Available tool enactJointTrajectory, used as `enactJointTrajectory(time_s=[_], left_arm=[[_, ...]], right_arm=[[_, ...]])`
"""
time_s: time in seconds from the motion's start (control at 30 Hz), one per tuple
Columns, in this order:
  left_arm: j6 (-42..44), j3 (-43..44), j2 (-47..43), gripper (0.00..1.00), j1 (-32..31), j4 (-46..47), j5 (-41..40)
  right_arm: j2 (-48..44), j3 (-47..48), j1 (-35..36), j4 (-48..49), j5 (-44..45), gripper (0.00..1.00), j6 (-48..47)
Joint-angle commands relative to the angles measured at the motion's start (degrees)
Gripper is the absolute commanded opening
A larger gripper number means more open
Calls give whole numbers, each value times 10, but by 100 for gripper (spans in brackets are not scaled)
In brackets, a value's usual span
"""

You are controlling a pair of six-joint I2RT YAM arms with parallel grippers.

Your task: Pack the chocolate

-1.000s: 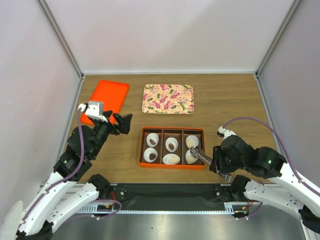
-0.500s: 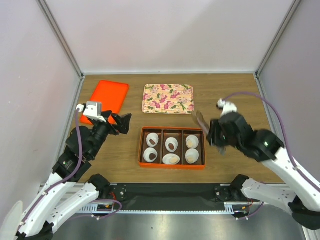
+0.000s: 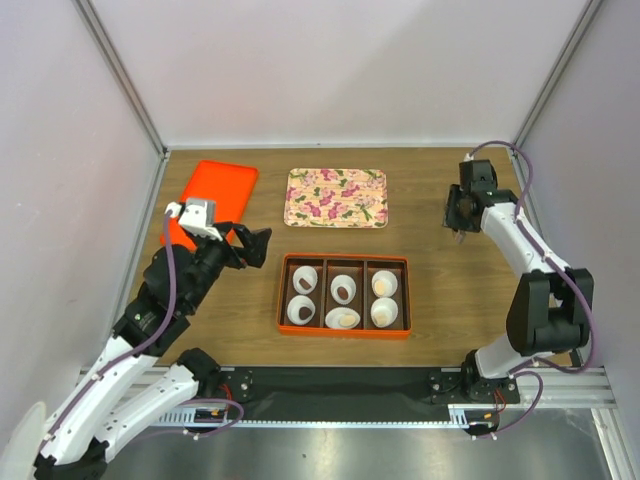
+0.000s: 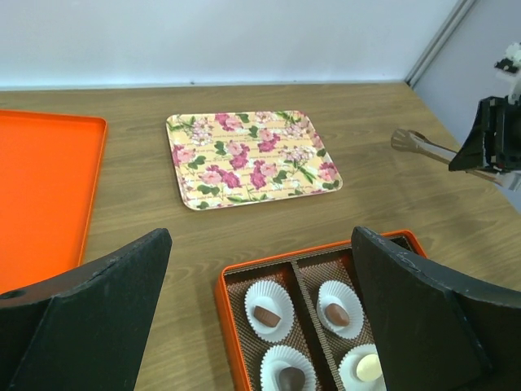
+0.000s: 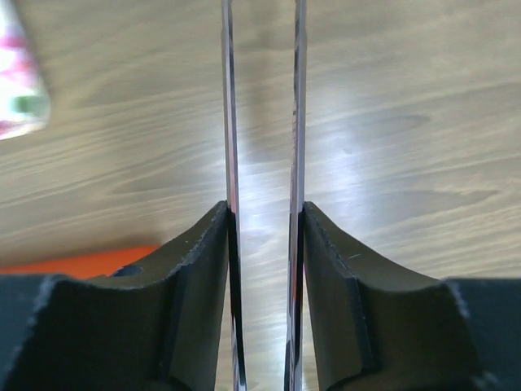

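Note:
The orange box [image 3: 285, 296] holds six white paper cups. Dark-brown chocolates [image 3: 343, 291] lie in three of them, also in the left wrist view [image 4: 266, 315]; pale pieces [image 3: 342, 319] lie in the other three. My left gripper [image 3: 250, 245] is open and empty, hovering left of the box; its fingers frame the box in the left wrist view [image 4: 260, 240]. My right gripper [image 3: 460, 213] is at the far right of the table, away from the box. It is shut on metal tongs [image 5: 231, 106], whose tip shows in the left wrist view [image 4: 411, 142].
An orange lid [image 3: 212, 200] lies at the far left. A floral tray [image 3: 336, 197] lies behind the box. Grey walls stand around the wooden table [image 3: 440, 290].
My right arm has swung from the box's right front corner up and away to the table's far right, carrying the tongs. The left arm has barely shifted.

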Motion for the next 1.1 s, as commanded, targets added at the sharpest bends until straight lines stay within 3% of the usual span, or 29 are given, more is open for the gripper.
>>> enactJointTrajectory(time_s=[0.0, 0.3, 0.53, 0.73, 0.8, 1.0, 1.07], left_arm=[[-20, 15, 13, 100, 4, 17, 21], [-41, 50, 66, 100, 4, -5, 38], [-42, 107, 102, 100, 5, -29, 49], [-43, 179, 139, 100, 7, -86, 44], [-39, 210, 161, 100, 8, -103, 38], [-19, 304, 248, 100, 29, -179, -11], [-10, 334, 282, 100, 50, -210, -30]], right_arm=[[23, -39, -33, 63, -9, 44, -25], [43, -145, -112, 62, -53, 57, -56], [43, -141, -140, 48, -36, 75, -109], [50, -116, -142, 48, -6, 98, -110], [47, -102, -142, 36, 2, 100, -104], [-15, -29, -66, -4, -5, 100, -43], [-41, 1, 0, -25, -19, 100, -19]])
